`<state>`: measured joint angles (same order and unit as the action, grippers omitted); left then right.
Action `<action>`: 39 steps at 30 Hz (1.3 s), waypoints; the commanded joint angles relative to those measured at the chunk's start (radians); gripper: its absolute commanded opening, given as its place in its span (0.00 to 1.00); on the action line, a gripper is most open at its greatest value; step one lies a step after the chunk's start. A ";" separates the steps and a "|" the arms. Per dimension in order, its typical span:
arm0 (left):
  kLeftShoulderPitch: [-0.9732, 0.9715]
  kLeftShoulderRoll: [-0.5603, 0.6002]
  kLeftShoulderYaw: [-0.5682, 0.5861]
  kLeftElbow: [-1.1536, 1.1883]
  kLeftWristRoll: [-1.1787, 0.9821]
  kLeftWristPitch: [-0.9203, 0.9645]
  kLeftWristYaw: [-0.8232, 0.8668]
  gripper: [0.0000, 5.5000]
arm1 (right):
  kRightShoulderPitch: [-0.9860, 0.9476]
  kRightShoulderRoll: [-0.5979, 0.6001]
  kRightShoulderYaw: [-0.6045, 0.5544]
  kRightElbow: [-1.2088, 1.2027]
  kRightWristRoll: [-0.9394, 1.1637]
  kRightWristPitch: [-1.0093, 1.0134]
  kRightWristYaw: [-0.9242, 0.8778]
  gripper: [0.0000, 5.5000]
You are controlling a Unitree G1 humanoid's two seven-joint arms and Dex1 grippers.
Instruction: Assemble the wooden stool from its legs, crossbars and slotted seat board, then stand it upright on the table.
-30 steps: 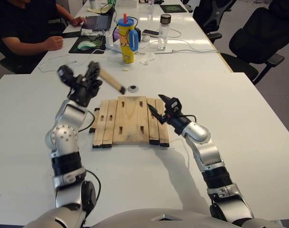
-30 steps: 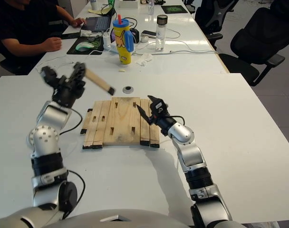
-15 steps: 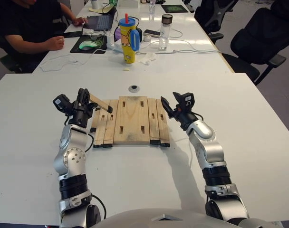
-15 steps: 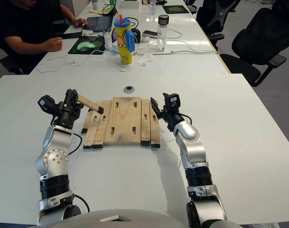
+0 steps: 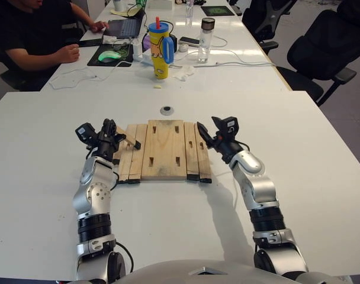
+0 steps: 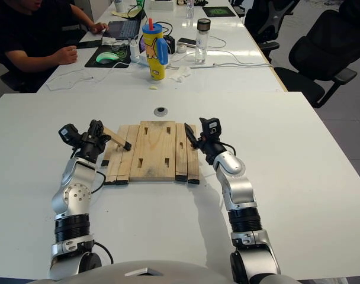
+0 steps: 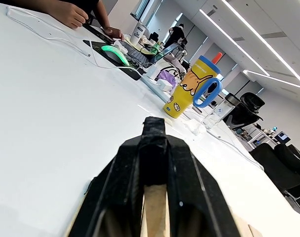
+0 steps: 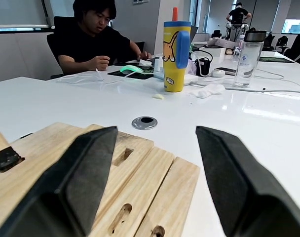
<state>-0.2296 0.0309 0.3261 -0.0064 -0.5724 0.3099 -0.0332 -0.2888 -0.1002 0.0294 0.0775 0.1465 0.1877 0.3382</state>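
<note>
The left gripper (image 5: 111, 135), jaws clenched on a wooden stick (image 5: 128, 141), has come down from half a second ago to the left edge of the seat board (image 5: 163, 151) lying flat on the worktop (image 5: 38, 154), while the right gripper (image 5: 208, 128), jaws spread and empty, hovers slightly nearer the board's right edge.

The white worktop (image 5: 298, 177) carries a slotted seat board (image 5: 163, 151) lying flat near its middle, narrower wooden bars (image 5: 135, 155) flat alongside it on both sides, and a round cable grommet (image 5: 166, 110) toward the far edge.
</note>
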 commanded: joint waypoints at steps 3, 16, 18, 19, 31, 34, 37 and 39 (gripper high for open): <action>-0.001 0.015 -0.019 0.010 0.045 0.025 0.021 0.08 | -0.009 0.008 0.004 -0.006 0.000 0.009 -0.014 0.54; 0.032 0.049 -0.163 0.007 0.276 0.046 0.095 0.08 | 0.010 -0.009 0.058 -0.027 -0.064 0.018 -0.041 0.54; 0.036 0.055 -0.202 0.006 0.316 0.058 0.092 0.08 | 0.022 -0.007 0.067 -0.040 -0.073 0.027 -0.044 0.54; 0.039 0.058 -0.216 0.009 0.335 0.065 0.093 0.08 | 0.028 -0.007 0.071 -0.046 -0.077 0.031 -0.045 0.54; 0.136 0.067 -0.321 0.000 0.481 0.082 0.087 0.08 | 0.081 -0.017 0.114 -0.105 -0.128 0.076 -0.061 0.54; 0.153 0.060 -0.309 0.015 0.473 0.063 0.081 0.08 | 0.081 -0.020 0.125 -0.109 -0.143 0.077 -0.057 0.54; 0.153 0.062 -0.315 0.032 0.479 0.040 0.063 0.08 | 0.081 -0.020 0.130 -0.112 -0.148 0.080 -0.055 0.54; 0.153 0.057 -0.318 0.045 0.479 0.023 0.052 0.08 | 0.079 -0.020 0.135 -0.111 -0.148 0.080 -0.055 0.54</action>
<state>-0.1747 0.0918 0.0166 -0.0711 -0.1059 0.2585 0.0297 -0.2092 -0.1211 0.1563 -0.0270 0.0070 0.2552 0.2824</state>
